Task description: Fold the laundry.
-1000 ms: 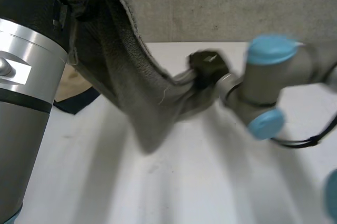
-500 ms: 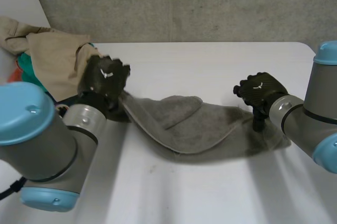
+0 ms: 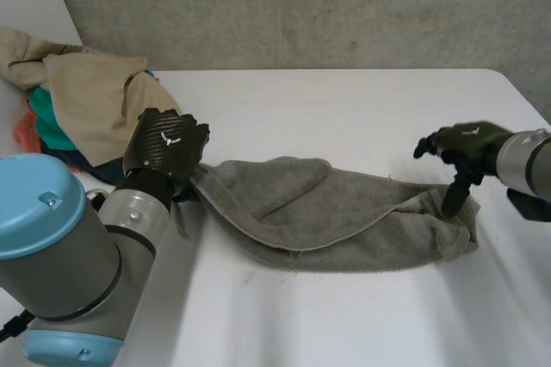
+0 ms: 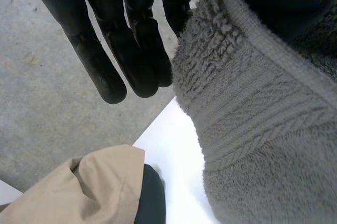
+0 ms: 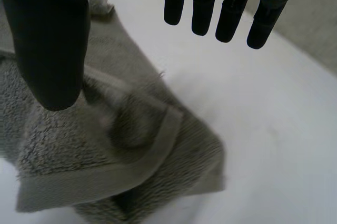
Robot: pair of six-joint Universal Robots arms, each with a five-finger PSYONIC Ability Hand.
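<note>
Writing: there's a small white mark (image 3: pixel 173 138) on the back of the left hand (image 3: pixel 159 156) and another on the right hand (image 3: pixel 472 141), and both are too small to read.
Towel: the grey towel (image 3: pixel 344 220) is down on the table, doubled over lengthwise. It stretches from 9 o'clock to 3 o'clock across the middle, and its hemmed edge curves along the near side.
Left hand: it sits right at the towel's 9 o'clock end. Its fingers (image 4: pixel 105 50) are straight and side by side, and the towel's thick hem is held between them and the thumb.
Right hand: it hovers over the towel's 3 o'clock end. Its fingers (image 5: pixel 231 8) are straight and spread, the thumb (image 5: pixel 52 50) is held wide, and nothing is gripped. The rumpled corner lies below the palm.
Surface: a plain white table (image 3: pixel 344 108), with a few faint specks near the towel.
Laundry pile: at the table's 10 o'clock, a beige garment (image 3: pixel 86 100) is heaped over teal cloth (image 3: pixel 47 126) and a bit of orange, just beyond the left hand.
Room: a rough grey concrete wall (image 3: pixel 301 5) runs behind the table at 12 o'clock.
</note>
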